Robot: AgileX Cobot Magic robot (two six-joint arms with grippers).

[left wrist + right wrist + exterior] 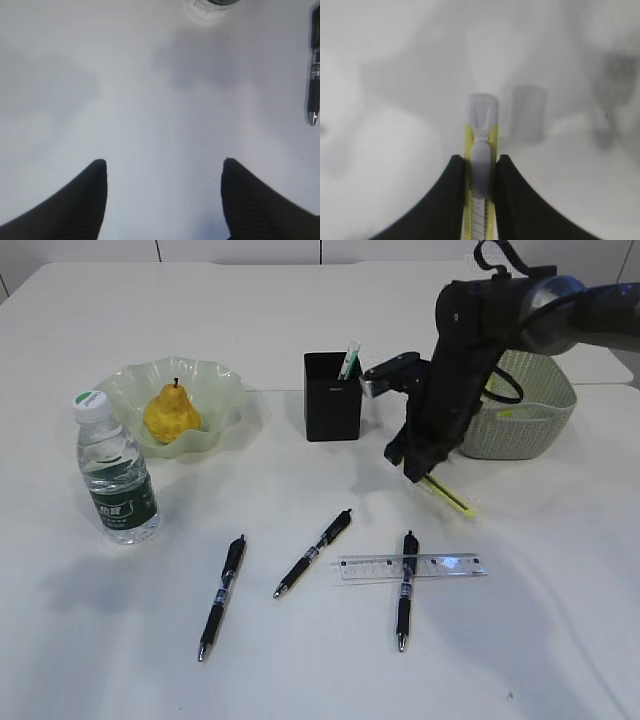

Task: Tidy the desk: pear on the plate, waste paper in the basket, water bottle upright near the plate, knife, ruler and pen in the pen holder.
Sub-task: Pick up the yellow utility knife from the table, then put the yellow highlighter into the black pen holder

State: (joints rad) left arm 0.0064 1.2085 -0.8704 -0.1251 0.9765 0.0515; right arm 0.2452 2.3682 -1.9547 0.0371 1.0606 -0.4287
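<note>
My right gripper is shut on a yellow knife with a grey slider. Over the desk it hangs tilted between the pen holder and the basket, and the knife's yellow end pokes out below the gripper. The pear lies on the plate. The water bottle stands upright beside the plate. One pen lies across the ruler. My left gripper is open over bare desk. The waste paper is partly in view in the basket.
Two more pens lie on the front of the desk. A white and green item sticks out of the pen holder. In the left wrist view the bottle's base and a pen sit at the edges.
</note>
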